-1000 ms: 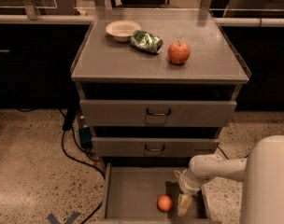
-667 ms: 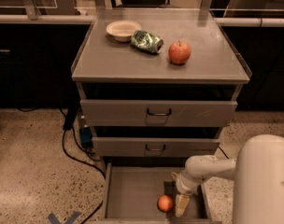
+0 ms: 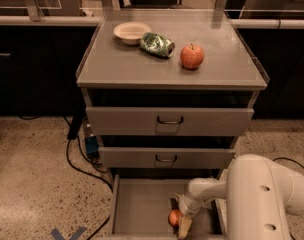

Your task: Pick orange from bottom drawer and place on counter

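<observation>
Three grey drawers are sitting below the counter, and I am reaching my white arm down into the bottom drawer, the one pulled furthest out. My gripper is hanging low at the drawer's right side, right against the orange on the drawer floor; it is open and not grasping the fruit. An apple, a green can and a bowl are resting on the counter.
</observation>
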Robot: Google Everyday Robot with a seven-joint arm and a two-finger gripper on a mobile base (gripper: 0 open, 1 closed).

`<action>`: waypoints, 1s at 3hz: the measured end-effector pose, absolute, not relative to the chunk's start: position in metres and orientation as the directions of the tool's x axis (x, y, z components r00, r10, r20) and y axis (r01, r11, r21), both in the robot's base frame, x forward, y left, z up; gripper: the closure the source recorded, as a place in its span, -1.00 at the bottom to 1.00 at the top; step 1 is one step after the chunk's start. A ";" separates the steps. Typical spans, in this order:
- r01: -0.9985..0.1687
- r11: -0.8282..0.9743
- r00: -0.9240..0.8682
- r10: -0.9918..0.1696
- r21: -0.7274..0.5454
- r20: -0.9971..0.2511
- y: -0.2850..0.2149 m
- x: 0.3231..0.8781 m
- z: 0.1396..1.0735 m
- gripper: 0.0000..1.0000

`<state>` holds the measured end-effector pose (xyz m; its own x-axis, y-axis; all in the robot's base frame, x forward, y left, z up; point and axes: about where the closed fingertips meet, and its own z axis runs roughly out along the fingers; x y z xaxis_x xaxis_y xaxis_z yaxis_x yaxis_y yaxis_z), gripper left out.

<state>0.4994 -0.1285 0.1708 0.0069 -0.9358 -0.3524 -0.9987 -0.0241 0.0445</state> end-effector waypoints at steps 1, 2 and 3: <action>-0.999 -0.024 0.007 -0.936 0.045 -0.352 -0.129 0.499 0.171 -1.00; -0.998 -0.038 0.020 -0.930 0.044 -0.366 -0.124 0.505 0.178 -1.00; -0.997 -0.068 0.046 -0.921 0.044 -0.388 -0.113 0.516 0.182 -1.00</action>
